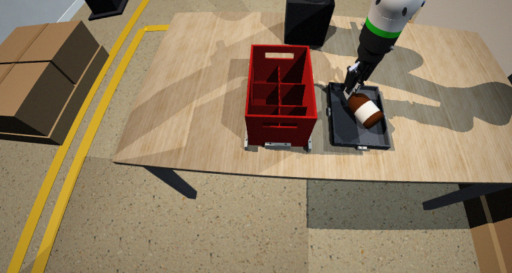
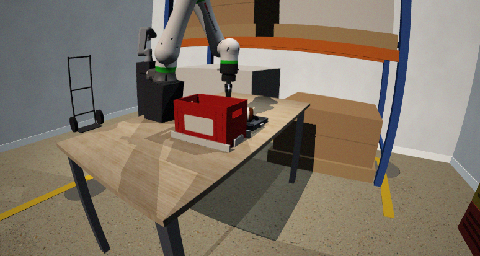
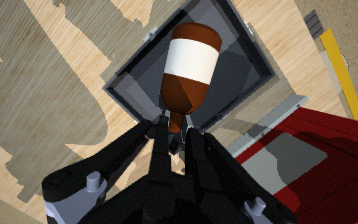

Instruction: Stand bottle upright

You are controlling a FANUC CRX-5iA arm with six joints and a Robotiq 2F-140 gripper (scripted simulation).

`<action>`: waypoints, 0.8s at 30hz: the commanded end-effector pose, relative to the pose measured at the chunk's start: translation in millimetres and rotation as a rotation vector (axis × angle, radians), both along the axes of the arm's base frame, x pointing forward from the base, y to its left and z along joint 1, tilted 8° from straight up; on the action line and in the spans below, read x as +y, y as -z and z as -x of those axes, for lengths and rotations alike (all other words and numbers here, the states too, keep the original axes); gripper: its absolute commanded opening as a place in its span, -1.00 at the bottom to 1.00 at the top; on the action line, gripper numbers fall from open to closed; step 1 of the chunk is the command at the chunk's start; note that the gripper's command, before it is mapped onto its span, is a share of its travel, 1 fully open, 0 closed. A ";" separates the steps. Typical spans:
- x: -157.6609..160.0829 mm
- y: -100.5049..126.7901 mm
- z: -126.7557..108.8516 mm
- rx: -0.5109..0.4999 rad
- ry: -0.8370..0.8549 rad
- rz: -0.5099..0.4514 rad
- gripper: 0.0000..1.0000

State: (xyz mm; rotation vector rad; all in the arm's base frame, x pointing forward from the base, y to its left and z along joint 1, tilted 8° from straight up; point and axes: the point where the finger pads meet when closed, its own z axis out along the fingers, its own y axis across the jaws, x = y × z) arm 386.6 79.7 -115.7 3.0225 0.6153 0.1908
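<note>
The pincer (image 3: 176,136) is pinching the neck of the brown bottle (image 1: 365,110), which is lying in the dark tray (image 1: 338,127) on the bench (image 1: 200,92), its body resting on the tray floor. The red crate (image 1: 281,125) stands just left of the tray

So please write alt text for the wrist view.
A black two-finger gripper is shut on the neck of a brown, white-labelled bottle lying over a dark grey tray on a wooden table; a red crate is beside it.
</note>
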 end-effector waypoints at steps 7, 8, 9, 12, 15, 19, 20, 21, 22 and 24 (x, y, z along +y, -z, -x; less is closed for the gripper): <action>0.1 -4.2 0.4 0.000 0.000 0.000 -1.00; 0.2 -4.8 0.5 0.000 0.000 0.000 -1.00; 0.2 -5.5 0.6 0.000 0.000 0.000 -1.00; 0.2 -7.7 0.8 0.000 0.000 0.000 -1.00; 0.3 -9.3 1.1 0.000 0.000 0.000 -1.00; 0.3 -11.9 1.4 0.000 0.000 0.000 -1.00; 0.4 -12.9 1.5 0.000 0.000 0.000 -1.00; 0.4 -13.9 1.7 0.000 0.000 0.000 -1.00; 0.4 -14.9 1.8 0.000 0.000 0.000 -1.00; 0.5 -17.0 2.1 0.000 0.000 0.000 -1.00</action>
